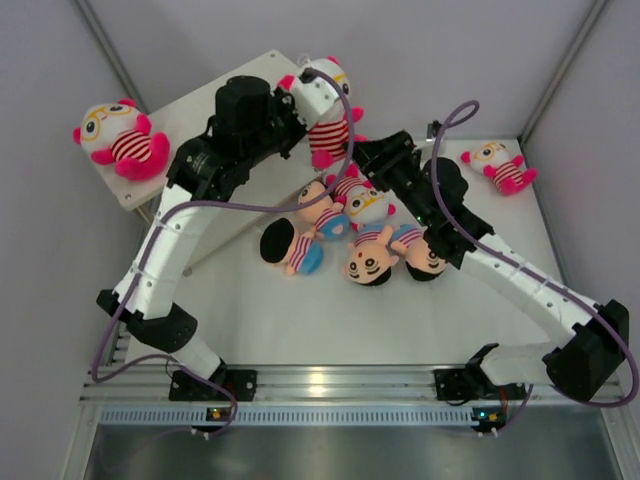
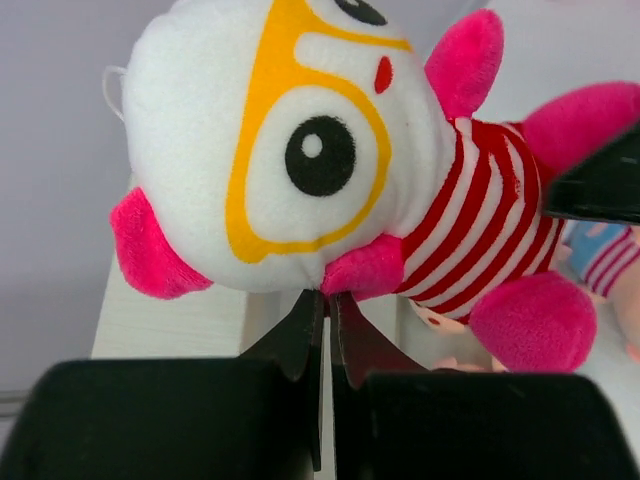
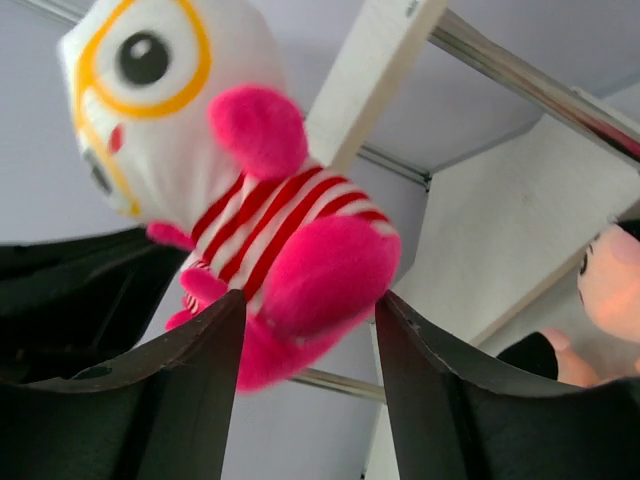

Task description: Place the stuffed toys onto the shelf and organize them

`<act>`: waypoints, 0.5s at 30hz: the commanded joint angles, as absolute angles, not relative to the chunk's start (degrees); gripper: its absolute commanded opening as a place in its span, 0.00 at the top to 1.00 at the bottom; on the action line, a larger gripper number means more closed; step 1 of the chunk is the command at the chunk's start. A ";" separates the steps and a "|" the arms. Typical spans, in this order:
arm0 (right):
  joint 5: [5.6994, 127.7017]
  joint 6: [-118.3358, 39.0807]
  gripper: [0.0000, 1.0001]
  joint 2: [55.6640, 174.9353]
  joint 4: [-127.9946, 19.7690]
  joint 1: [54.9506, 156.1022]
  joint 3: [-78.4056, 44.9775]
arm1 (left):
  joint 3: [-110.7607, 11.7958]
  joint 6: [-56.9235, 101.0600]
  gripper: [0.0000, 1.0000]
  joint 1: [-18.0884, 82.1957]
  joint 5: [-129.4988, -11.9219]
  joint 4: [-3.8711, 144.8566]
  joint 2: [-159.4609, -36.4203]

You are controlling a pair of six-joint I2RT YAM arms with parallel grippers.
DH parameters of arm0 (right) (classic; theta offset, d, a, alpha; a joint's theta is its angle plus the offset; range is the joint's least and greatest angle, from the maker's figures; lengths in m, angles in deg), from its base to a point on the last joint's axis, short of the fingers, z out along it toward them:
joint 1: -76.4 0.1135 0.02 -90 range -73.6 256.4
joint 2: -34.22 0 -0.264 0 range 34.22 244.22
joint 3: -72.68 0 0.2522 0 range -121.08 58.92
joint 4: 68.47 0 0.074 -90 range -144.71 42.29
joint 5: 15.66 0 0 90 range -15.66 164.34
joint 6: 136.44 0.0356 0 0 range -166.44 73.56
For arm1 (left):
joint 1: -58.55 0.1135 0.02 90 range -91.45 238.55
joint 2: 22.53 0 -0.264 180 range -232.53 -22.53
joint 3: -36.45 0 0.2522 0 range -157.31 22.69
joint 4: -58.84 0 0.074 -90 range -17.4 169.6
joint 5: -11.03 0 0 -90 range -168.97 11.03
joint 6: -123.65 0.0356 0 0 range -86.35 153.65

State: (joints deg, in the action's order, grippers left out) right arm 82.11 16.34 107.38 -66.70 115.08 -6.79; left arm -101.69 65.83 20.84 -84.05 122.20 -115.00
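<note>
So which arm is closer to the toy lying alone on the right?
Right. Right end effector sits left of the lone toy; left end effector is farther left.

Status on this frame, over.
Left claw shut on white-headed toy beside shelf. Right claw open around its leg. Pile of toys on table.

Shelf (image 1: 190,108) partly hidden, white toy (image 2: 300,150) cropped above
</note>
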 commanded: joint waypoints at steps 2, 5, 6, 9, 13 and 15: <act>83.92 8.15 0.44 105.76 -68.33 117.01 -11.83 | -107.39 61.33 1.00 29.62 -80.47 113.38 -115.26; 84.27 6.21 0.44 104.98 -68.07 117.00 -12.01 | -107.48 60.81 1.00 36.21 -80.12 110.48 -115.26; 84.80 5.86 0.44 104.54 -67.81 117.00 -11.92 | -107.39 60.02 1.00 40.67 -79.24 109.69 -115.26; 86.20 4.80 0.44 103.39 -66.84 117.00 -10.78 | -104.60 55.90 1.00 49.63 -75.29 106.63 -114.65; 87.08 4.45 0.45 102.34 -67.10 117.00 -9.64 | -100.98 54.22 1.00 57.40 -71.68 104.41 -114.20; 87.00 4.18 0.45 102.16 -66.84 117.09 -9.55 | -98.88 53.08 1.00 60.72 -69.58 104.41 -113.94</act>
